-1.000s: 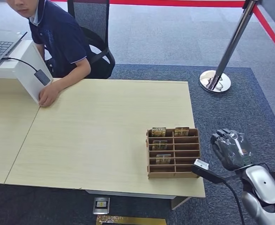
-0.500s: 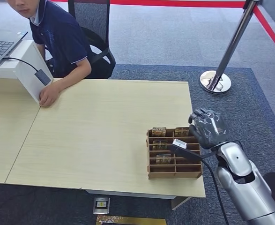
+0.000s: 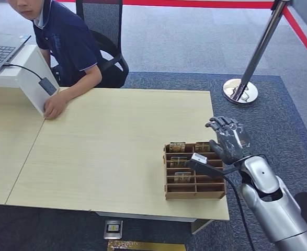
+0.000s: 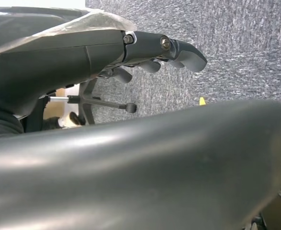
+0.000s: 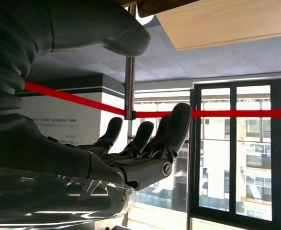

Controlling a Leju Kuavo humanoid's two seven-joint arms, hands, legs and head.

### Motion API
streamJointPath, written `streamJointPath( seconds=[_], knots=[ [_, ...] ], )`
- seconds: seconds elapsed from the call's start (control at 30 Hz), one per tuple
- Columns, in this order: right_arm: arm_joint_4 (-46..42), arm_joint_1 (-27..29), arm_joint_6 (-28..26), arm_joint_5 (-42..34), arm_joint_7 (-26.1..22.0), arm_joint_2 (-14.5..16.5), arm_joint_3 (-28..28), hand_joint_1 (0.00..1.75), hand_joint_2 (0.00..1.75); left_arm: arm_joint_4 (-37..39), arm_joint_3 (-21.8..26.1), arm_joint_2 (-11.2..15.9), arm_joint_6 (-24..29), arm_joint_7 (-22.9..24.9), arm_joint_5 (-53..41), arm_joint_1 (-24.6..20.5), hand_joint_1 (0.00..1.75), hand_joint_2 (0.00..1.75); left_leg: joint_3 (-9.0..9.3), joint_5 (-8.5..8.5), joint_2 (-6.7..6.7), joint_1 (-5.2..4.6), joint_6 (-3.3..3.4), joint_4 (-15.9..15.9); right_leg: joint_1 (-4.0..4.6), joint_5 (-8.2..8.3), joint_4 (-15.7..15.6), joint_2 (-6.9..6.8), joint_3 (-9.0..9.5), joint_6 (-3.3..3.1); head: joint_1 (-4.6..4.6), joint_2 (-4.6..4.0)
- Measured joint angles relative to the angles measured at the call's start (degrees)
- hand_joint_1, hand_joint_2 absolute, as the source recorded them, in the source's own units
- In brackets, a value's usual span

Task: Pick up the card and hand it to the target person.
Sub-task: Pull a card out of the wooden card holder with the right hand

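- Grey carpet, a pale wooden table (image 3: 116, 151) and a red barrier tape (image 3: 199, 4) on a chrome post (image 3: 246, 73) make up the setting; a person (image 3: 67, 44) is seated at the far corner of the table, well apart from the right hand (image 3: 227, 140).
- The right hand is seen raised at the table's near right end, fingers (image 5: 146, 139) extended and apart, with nothing held between them.
- A brown slotted card rack (image 3: 194, 171) lies directly below and just beside that hand, on its inner side.
- Several cards are stood in the rack's slots; the nearest card (image 3: 202, 147) sits in the far row, just under the fingertips, and is not yet touched.
- The step in hand is judged to be the reach toward the rack, before any grasp.
- The next move is judged to call for the hand to be lowered onto one card, its edge pinched between thumb and finger, and the card drawn straight up so the neighbouring slots are not disturbed.
- The left hand (image 4: 95, 52) is seen hanging over the carpet with fingers loosely extended and nothing in it.
- Small grey lettering is seen on a white panel in the right wrist view, too small to be read; printing on the cards cannot be made out.
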Motion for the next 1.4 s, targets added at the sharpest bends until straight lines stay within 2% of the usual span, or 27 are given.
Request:
streamJointPath(
  seconds=[0.33, 1.0, 1.4],
  knots=[
    [-0.01, -0.51, 1.33, -0.78, -0.45, -0.96, 0.88, 0.68, 1.75, 0.16, 0.0, 0.0, -0.01, -0.55, -0.39, -0.01, 0.0, 0.0, 0.0, 0.0, 0.0, 0.0, 0.0, 0.0, 0.0, 0.0, 0.0, 0.0, 0.0, 0.0, 0.0, 0.0],
    [-0.14, 0.01, 1.72, -2.28, 1.2, -0.96, 2.79, 0.68, 1.75, 0.24, -0.02, 0.0, -0.5, -0.73, -1.26, -0.03, 0.0, 0.0, 0.01, 0.0, 0.0, 0.0, 0.0, 0.0, 0.0, 0.0, 0.0, 0.0, 0.0, 0.0, 0.0, 0.01],
    [1.19, 0.17, 0.85, -2.6, 1.38, 0.6, 3.25, 0.7, 1.75, 0.24, -0.02, 0.0, -0.51, -0.57, -1.16, -0.04, 0.0, 0.0, 0.0, 0.0, 0.0, 0.0, 0.0, 0.0, 0.0, 0.0, 0.0, 0.0, 0.0, 0.0, 0.0, -0.01]
  ],
)
